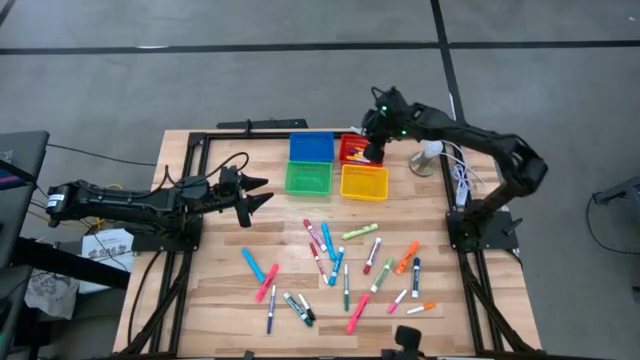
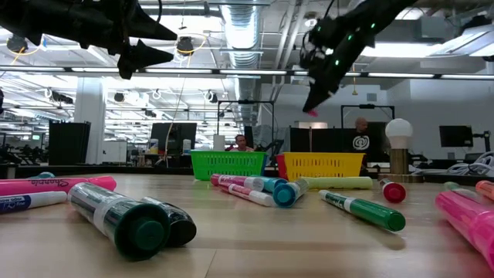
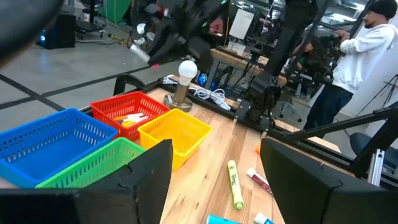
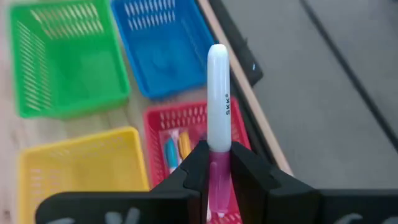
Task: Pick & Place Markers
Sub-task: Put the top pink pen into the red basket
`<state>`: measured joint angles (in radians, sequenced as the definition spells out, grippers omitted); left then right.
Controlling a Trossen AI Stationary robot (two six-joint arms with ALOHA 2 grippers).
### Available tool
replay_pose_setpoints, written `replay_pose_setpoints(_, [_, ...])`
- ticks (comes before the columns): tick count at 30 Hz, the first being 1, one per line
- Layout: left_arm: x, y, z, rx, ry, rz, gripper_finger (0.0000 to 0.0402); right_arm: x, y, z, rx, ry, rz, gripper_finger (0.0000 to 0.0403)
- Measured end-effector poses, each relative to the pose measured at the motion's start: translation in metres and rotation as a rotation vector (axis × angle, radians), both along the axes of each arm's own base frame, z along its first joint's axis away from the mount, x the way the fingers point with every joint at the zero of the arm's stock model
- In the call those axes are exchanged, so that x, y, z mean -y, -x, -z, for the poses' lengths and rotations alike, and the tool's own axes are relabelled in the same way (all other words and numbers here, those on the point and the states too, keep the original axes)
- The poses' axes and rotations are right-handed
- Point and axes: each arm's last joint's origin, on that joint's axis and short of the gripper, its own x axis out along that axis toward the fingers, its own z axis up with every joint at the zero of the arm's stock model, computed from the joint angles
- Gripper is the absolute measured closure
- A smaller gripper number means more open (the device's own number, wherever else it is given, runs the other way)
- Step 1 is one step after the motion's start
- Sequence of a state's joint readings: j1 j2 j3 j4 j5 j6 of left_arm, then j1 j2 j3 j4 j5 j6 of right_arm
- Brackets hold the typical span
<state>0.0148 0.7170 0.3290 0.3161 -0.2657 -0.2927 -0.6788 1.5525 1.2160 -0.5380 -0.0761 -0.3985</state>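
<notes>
Hovering over the table's left side, the left gripper (image 1: 262, 194) holds nothing, fingers spread wide. Loose markers (image 1: 345, 264) lie scattered across the near tabletop. Farther right, the right gripper (image 1: 374, 148) – above the red bin (image 1: 351, 150) – pinches a pink-and-white marker (image 4: 217, 99).

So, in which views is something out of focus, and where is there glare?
Low view: the nearest markers are soft, and ceiling lights glare. Right wrist view: the bins are blurred, while the held marker is sharp. Left wrist view: its own fingers are blurred.
</notes>
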Motion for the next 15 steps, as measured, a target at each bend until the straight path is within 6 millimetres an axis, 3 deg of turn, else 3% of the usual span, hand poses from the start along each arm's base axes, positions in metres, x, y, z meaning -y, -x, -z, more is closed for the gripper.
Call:
replay_pose_setpoints(7, [0.000, 0.000, 0.000, 0.005, 0.000, 0.000, 0.0160, 0.020, -0.007, 0.040, -0.097, -0.079, 0.032, 0.0356])
replay_pose_setpoints(15, [0.000, 0.000, -0.001, 0.013, 0.000, 0.000, 0.0160, 0.029, -0.014, 0.075, -0.177, -0.148, 0.034, 0.0356])
